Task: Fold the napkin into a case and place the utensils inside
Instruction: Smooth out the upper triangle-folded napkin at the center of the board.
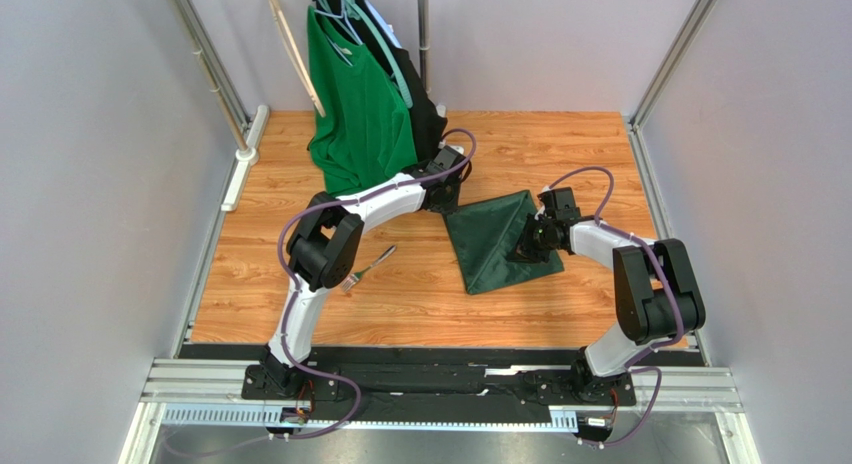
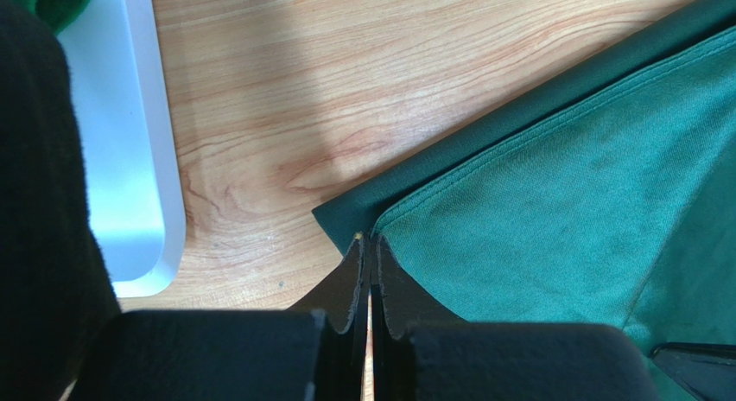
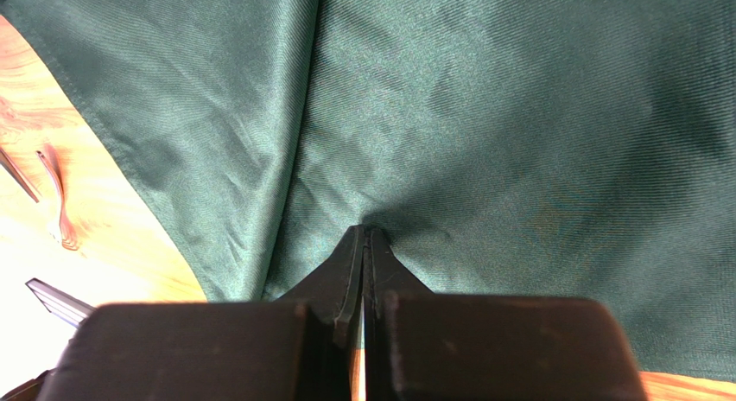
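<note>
The napkin [image 1: 500,239] lies on the right half of the wooden desk [image 1: 420,304], folded into a rough square with one corner toward the near edge and a raised crease running up the middle. In the left wrist view 2 layers show at its far-left corner, the lower one peeking out as a darker band along the edge. The left end effector [image 2: 370,245] is closed right on that corner, its fingertips pressed together over the hem. The right end effector [image 3: 364,237] is closed on a pinch of cloth on the napkin's right side, and creases fan out from its tips. 1 fork [image 1: 368,268] lies flat on the bare wood to the left of the napkin, well apart from it and just beside the left arm's elbow. The desk surface is light orange-brown wood grain, bare in front of the napkin and along the whole near strip up to the black mounting rail [image 1: 440,379] where the arms are bolted. At the far edge a bright green T-shirt [image 1: 355,114] and a black garment [image 1: 428,109] hang from hangers, their hems reaching the desk just behind the left end effector. A white strip [image 1: 240,169] runs along the far-left edge. Plain grey walls [image 1: 90,184] and metal frame posts close in the left, right and far sides.
</note>
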`<action>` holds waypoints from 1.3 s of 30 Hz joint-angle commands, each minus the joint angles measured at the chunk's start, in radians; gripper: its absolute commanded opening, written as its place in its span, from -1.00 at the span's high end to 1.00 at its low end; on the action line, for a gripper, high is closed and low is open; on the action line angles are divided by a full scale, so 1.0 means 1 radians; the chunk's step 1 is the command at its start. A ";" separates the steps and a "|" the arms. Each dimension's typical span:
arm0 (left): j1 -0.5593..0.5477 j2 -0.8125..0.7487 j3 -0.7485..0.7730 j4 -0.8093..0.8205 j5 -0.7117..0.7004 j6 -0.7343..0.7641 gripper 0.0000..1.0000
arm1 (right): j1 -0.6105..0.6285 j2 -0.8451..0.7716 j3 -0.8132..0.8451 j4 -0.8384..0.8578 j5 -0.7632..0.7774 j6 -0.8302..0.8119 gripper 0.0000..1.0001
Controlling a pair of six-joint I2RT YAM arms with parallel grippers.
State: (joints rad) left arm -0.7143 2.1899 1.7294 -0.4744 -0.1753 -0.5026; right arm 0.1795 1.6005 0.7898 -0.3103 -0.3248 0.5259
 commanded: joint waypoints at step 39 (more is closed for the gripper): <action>0.007 0.028 0.038 0.019 -0.016 0.007 1.00 | -0.238 0.492 0.638 0.070 -0.223 0.022 1.00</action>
State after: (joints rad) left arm -0.7120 2.2147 1.7329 -0.4740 -0.1856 -0.5022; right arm -0.0341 2.0583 1.3697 -0.2852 -0.5339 0.5346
